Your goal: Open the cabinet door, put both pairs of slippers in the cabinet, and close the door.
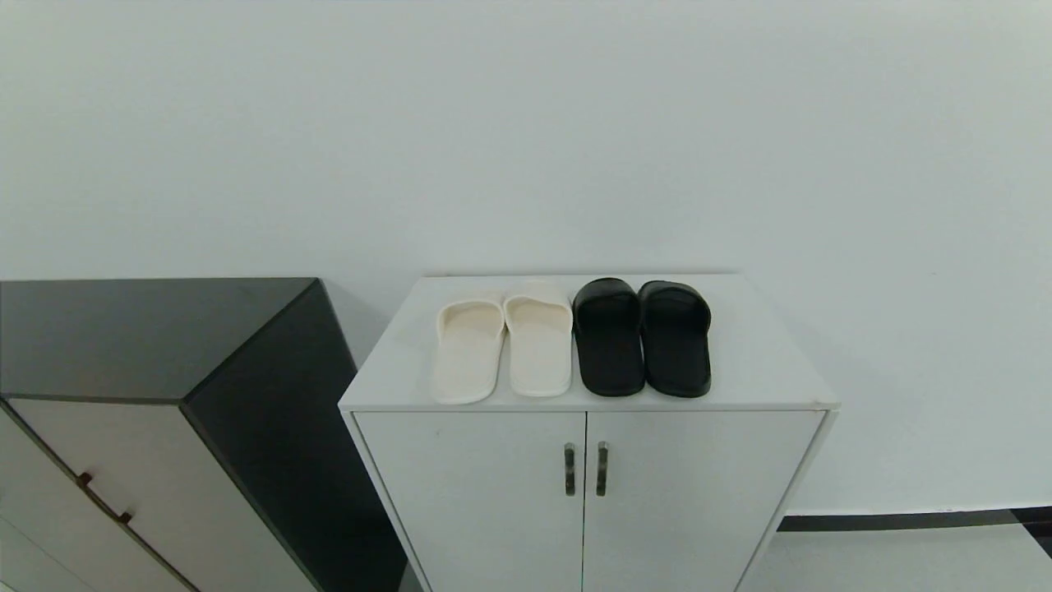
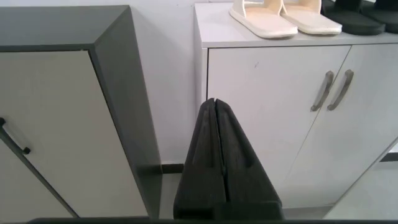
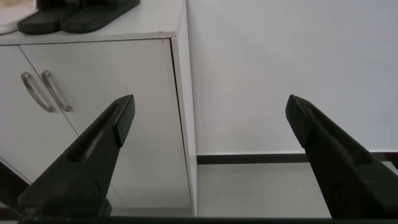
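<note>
A white two-door cabinet (image 1: 493,493) stands against the wall, both doors closed, with two metal handles (image 1: 584,469) at the middle seam. On its top lie a cream pair of slippers (image 1: 503,345) on the left and a black pair of slippers (image 1: 642,337) on the right, side by side. My left gripper (image 2: 215,106) is shut with nothing in it, held low in front of the left cabinet door (image 2: 267,118). My right gripper (image 3: 210,112) is open and empty, off the cabinet's right corner (image 3: 180,93). The handles (image 3: 45,92) and black slippers (image 3: 74,15) appear beside it.
A dark cabinet (image 1: 164,411) with light door fronts stands close on the left, leaving a narrow gap. A plain white wall runs behind. Open floor (image 1: 904,559) with a dark baseboard lies to the right of the white cabinet.
</note>
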Tool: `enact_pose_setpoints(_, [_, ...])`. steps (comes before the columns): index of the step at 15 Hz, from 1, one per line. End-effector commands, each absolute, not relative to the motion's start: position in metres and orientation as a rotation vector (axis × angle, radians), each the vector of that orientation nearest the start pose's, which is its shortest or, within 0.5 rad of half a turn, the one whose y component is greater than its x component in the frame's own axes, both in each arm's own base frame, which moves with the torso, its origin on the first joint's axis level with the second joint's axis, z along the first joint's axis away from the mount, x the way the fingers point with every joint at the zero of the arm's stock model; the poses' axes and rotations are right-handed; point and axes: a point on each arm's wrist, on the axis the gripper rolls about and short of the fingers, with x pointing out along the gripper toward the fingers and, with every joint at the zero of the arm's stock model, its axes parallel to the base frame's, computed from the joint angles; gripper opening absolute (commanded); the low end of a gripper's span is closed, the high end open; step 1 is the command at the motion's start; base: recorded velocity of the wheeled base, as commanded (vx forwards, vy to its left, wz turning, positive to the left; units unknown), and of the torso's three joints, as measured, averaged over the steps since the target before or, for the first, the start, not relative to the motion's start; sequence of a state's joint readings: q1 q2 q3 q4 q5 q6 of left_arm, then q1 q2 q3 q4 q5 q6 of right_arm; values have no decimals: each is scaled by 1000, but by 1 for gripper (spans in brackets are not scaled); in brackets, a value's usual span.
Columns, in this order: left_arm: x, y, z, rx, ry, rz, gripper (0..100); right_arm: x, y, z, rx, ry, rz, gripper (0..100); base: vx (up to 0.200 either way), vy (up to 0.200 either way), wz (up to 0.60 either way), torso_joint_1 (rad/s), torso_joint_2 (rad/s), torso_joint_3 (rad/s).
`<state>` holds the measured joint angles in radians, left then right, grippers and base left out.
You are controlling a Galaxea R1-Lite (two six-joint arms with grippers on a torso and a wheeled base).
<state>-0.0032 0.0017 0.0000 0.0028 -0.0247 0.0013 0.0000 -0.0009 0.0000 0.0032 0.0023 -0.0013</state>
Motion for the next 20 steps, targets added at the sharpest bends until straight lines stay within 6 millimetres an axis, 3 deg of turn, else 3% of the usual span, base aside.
enact_pose_setpoints(1, [-23, 0, 75, 9, 4, -28, 0, -23, 0, 75, -2, 3, 3, 100, 0, 0, 0, 0, 0, 0])
enact_pose_setpoints(4, [-23, -1, 75, 12, 4, -29, 0, -23, 0, 75, -3, 3, 3, 100, 0, 0, 0, 0, 0, 0])
enact_pose_setpoints(9, [-23, 0, 75, 0, 5, -26, 0, -23, 0, 75, -3, 3, 3, 100, 200, 0, 0, 3, -3, 3])
enact_pose_setpoints(12, [-23, 0, 75, 5, 5, -26, 0, -23, 0, 76, -55, -1, -5, 100, 0, 0, 0, 0, 0, 0])
enact_pose_setpoints(13, [-23, 0, 75, 3, 5, -26, 0, -25, 0, 86, -69, -52, -8, 100, 0, 0, 0, 0, 0, 0])
enact_pose_setpoints(14, [-23, 0, 75, -2, 5, -28, 0, -33, 0, 125, -16, -152, -4, 100, 0, 0, 0, 0, 0, 0])
enact_pose_setpoints(15, [-23, 0, 75, 0, 5, -28, 0, -33, 0, 152, 30, -133, 10, 100, 0, 0, 0, 0, 0, 0])
enact_pose_setpoints(17, [-23, 0, 75, -2, 5, -28, 0, -17, 3, 155, 8, 28, 146, 100, 0, 0, 0, 0, 0, 0])
enact_pose_setpoints(20, [-23, 0, 75, 1, 5, -28, 0, 30, 8, 154, 38, 319, 324, 100, 0, 0, 0, 0, 0, 0])
